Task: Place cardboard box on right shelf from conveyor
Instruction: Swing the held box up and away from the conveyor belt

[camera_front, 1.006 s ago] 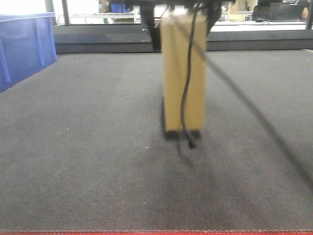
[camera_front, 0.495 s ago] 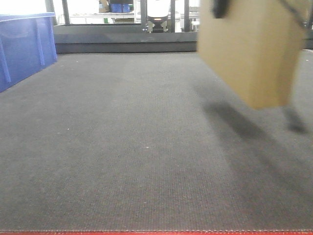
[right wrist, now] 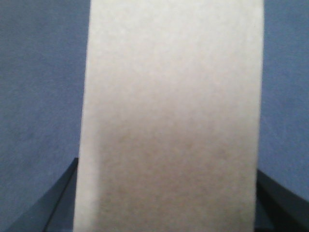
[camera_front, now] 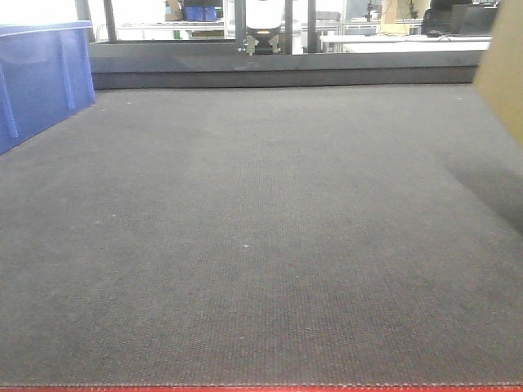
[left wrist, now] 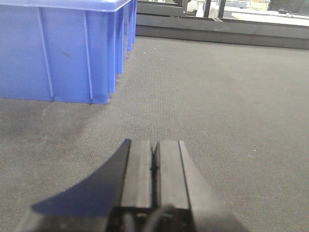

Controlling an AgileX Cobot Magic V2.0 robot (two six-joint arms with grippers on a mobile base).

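The tan cardboard box [right wrist: 171,106] fills the right wrist view. My right gripper [right wrist: 169,195] is shut on it, one dark finger [right wrist: 60,198] on each side. In the front view only a strip of the box [camera_front: 507,73] shows at the upper right edge, lifted above the dark grey conveyor [camera_front: 261,245]; the right gripper itself is out of that view. My left gripper [left wrist: 154,150] hangs low over the belt with its jaws shut and nothing between them. The right shelf is out of view.
A blue plastic bin [camera_front: 37,77] stands on the belt at the left, close to the left gripper [left wrist: 58,48]. A dark rail [camera_front: 286,75] bounds the far side of the belt, and a thin red edge [camera_front: 261,388] runs along its front.
The box rose off the middle of the belt and swung right, now almost out of the front view. The right arm and its cable left that view with it.
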